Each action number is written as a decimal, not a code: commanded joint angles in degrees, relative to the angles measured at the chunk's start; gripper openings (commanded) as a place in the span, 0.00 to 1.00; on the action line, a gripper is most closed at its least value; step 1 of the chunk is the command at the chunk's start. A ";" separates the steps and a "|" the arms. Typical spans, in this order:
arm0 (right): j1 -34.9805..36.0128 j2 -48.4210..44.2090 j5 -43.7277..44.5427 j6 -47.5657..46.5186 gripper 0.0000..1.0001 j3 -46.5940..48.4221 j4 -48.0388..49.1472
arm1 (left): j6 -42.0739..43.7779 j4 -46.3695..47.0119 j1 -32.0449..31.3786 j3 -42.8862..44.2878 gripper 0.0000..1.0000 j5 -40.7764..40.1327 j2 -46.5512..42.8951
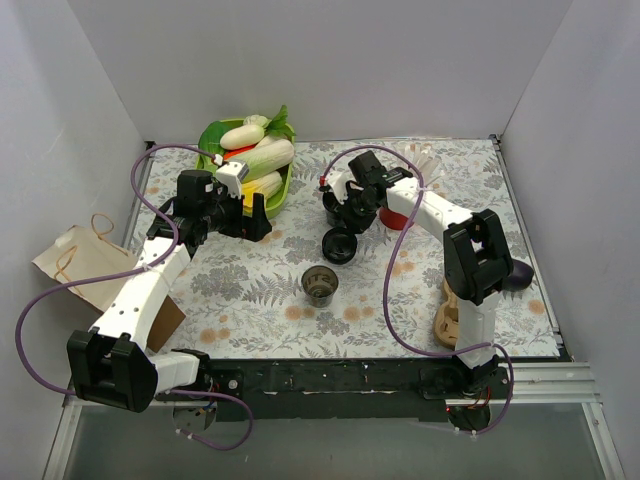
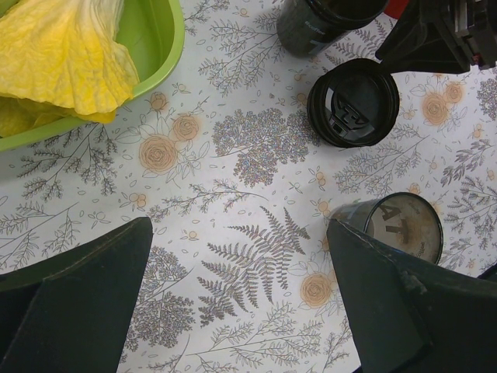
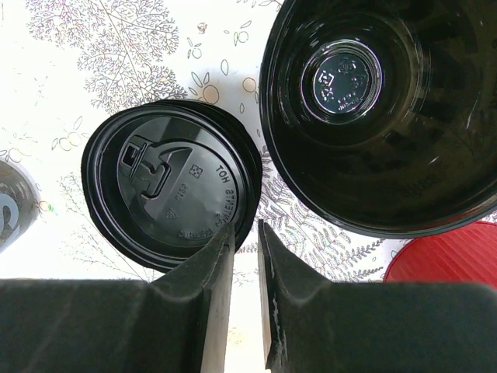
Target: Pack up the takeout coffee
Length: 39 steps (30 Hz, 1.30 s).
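Note:
The takeout coffee is in two parts. Its black cup [image 3: 380,109] stands open and empty beside the red cup [image 3: 443,256]. Its round black sip lid [image 3: 171,183] lies apart on the floral cloth, and also shows in the top view [image 1: 338,246] and the left wrist view [image 2: 353,101]. My right gripper [image 3: 245,229] hovers between lid and cup. Its jaws are almost together with nothing between them, and the left finger overlaps the lid's rim. My left gripper [image 2: 239,233] is wide open and empty over the cloth, left of the lid. The black cup [image 2: 326,23] is at the top of the left wrist view.
A small grey-brown cup [image 1: 320,285] stands near the middle. A green basket of vegetables [image 1: 212,135] is at the back left. A red cup of white sticks [image 1: 397,215], a tan pulp carrier [image 1: 448,318] and a dark purple object [image 1: 517,276] are on the right. A paper bag [image 1: 90,272] lies at the left edge.

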 commanded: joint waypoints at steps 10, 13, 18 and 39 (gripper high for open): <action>-0.31 0.52 -0.67 -0.56 0.13 0.69 -0.58 | 0.43 0.06 -0.03 -0.43 0.98 -0.12 -0.87; -0.31 -0.09 -0.06 -0.56 0.12 1.04 -0.58 | 0.43 -0.03 -0.03 -0.35 0.98 -0.03 -0.96; -0.31 -2.20 0.91 -1.09 0.08 1.92 -0.85 | 0.78 -0.03 -0.03 -0.43 0.98 0.32 -1.05; 0.31 -9.06 -12.79 0.31 0.01 5.43 -2.51 | 0.60 3.67 -2.40 8.61 0.93 19.64 4.66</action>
